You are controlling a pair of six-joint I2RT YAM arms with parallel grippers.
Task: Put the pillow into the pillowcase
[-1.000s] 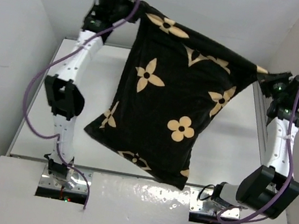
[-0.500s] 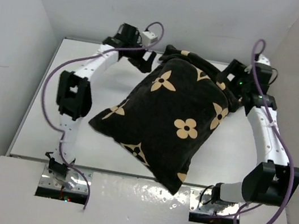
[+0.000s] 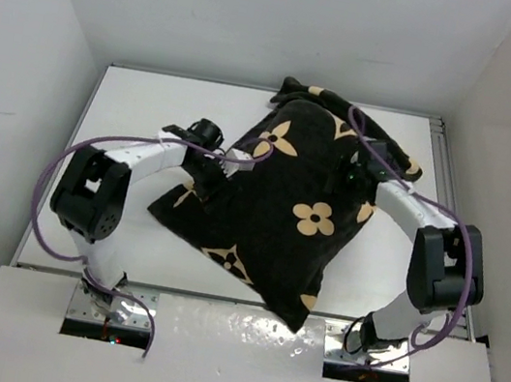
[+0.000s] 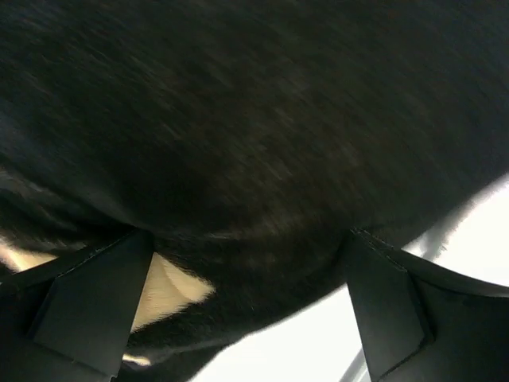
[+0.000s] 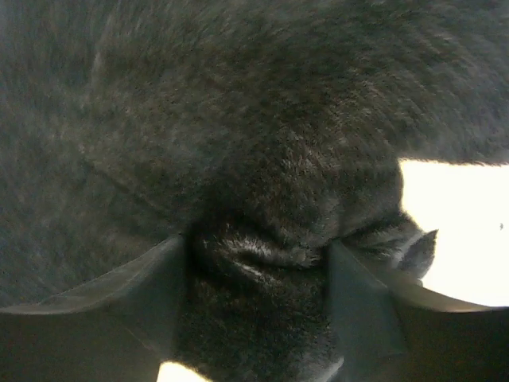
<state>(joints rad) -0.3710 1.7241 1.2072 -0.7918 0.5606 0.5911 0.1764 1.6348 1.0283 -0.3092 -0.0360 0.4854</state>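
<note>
The black pillowcase [image 3: 302, 209] with tan flowers lies bulging and askew on the white table [image 3: 131, 111]. The pillow is hidden; no cream fabric shows outside the cover. My left gripper [image 3: 210, 181] sits low at the pillowcase's left edge. In the left wrist view its fingers [image 4: 95, 302] stand wide apart, the left gripper [image 4: 246, 239] open against black pile [image 4: 254, 119] and a tan petal. My right gripper [image 3: 346, 179] rests on the cover's upper right part. Up close, the right gripper [image 5: 256, 243] stands part open over a bunched fold of pillowcase [image 5: 238, 119].
Grey walls close the table in on the left, back and right. A metal rail [image 3: 441, 183] runs along the right edge. The pillowcase's far corner [image 3: 297, 90] reaches the back edge, its near corner [image 3: 299, 311] the front edge by the arm bases.
Both arms came down from holding the pillowcase high by its top corners. The cover dropped onto the table. The left gripper let go and opened; the right opened part way.
</note>
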